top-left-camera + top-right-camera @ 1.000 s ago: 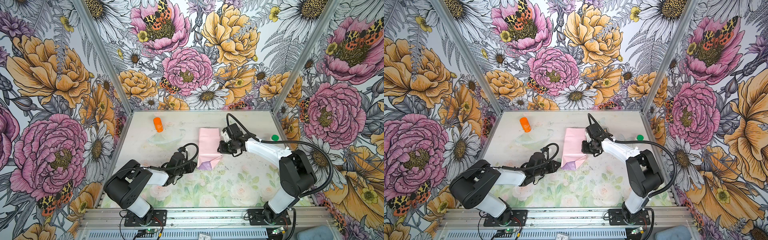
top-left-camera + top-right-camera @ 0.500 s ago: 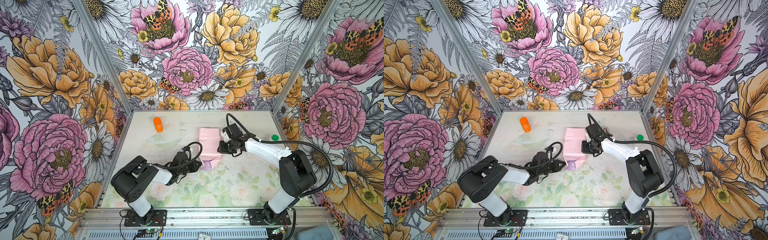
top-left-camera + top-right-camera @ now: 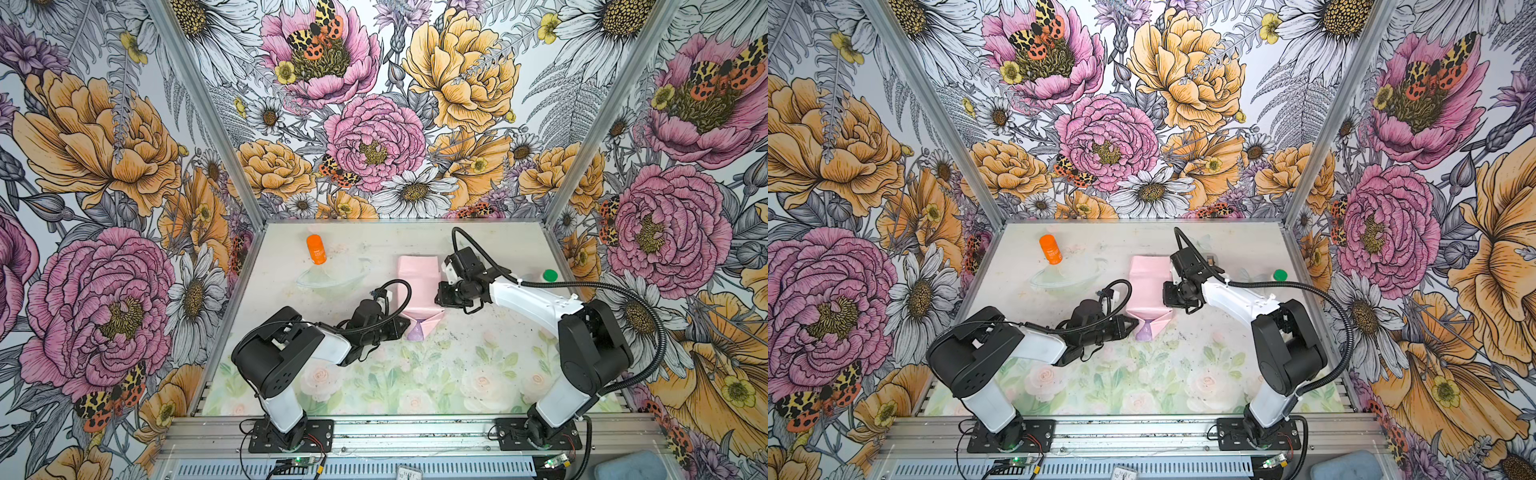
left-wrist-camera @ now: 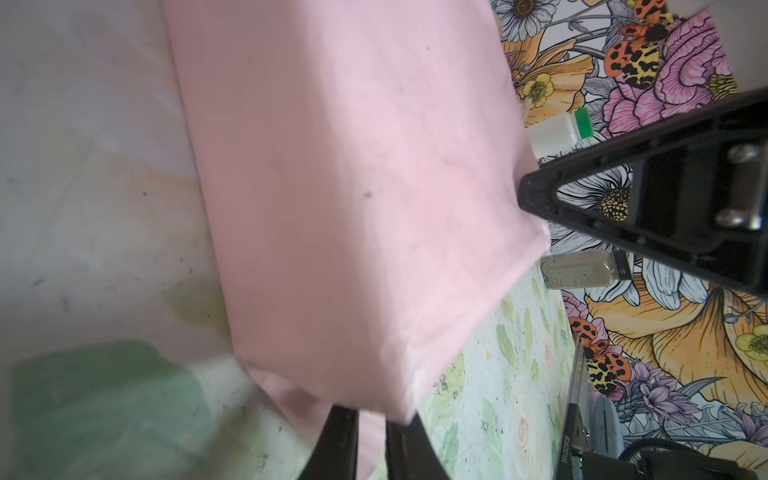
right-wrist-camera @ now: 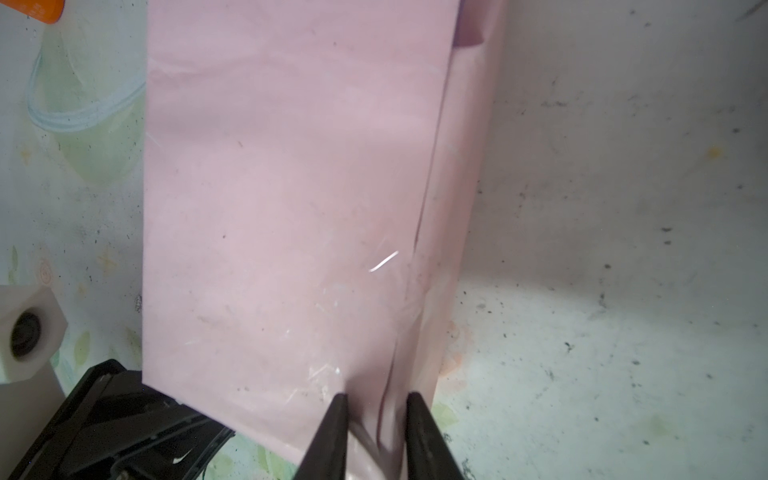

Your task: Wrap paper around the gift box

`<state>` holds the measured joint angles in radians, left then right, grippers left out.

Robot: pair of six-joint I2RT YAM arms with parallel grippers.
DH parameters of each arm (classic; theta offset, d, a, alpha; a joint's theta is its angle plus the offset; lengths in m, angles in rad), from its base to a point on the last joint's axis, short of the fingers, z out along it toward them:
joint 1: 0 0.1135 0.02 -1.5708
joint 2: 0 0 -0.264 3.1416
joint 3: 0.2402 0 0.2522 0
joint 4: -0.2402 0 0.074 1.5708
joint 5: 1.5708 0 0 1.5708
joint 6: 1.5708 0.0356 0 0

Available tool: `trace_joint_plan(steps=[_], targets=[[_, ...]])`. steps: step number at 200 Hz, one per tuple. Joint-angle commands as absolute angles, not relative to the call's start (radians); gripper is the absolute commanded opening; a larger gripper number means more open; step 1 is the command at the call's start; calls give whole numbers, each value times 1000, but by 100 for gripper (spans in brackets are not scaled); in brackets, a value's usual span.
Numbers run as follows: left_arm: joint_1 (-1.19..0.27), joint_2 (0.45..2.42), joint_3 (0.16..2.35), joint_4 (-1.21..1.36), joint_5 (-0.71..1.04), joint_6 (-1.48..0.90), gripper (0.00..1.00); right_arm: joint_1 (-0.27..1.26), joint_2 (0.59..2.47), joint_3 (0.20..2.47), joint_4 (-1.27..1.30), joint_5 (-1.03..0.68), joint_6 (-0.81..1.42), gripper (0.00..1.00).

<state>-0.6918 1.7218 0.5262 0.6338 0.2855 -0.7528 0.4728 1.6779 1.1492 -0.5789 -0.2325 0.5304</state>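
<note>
The paper (image 3: 417, 286) (image 3: 1144, 286) lies folded pink side out into a long package in the middle of the table. A lilac flap (image 3: 417, 331) sticks out at its near end. The gift box is hidden under the paper. My left gripper (image 3: 405, 326) (image 3: 1136, 324) sits at that near end, shut on a pink flap of the paper (image 4: 353, 187) between its tips (image 4: 372, 415). My right gripper (image 3: 438, 295) (image 3: 1165, 295) is at the package's right side, near its front corner. There it pinches a raised fold of the paper (image 5: 291, 187) between its jaws (image 5: 376, 399).
An orange bottle (image 3: 316, 249) (image 3: 1050, 249) lies at the back left beside a clear plastic piece (image 3: 328, 278). A green-capped white bottle (image 3: 549, 274) (image 4: 557, 133) and a clear black-capped bottle (image 4: 582, 272) stand by the right wall. Floral walls enclose the table on three sides.
My left gripper has moved right to the package's near end and closed on the flap. The right gripper has stayed at the package's right side, still pinching.
</note>
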Motion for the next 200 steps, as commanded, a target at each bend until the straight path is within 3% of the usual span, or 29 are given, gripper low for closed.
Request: trace_joint_plan(steps=[1, 124, 200], targets=[[-704, 1749, 557, 671, 287, -738, 16, 494, 1699, 1150, -565, -219, 531, 25], [-760, 1870, 626, 672, 170, -658, 18, 505, 1691, 1135, -555, -219, 538, 24], [-762, 1554, 488, 552, 75, -620, 21, 503, 1675, 1134, -556, -198, 541, 26]])
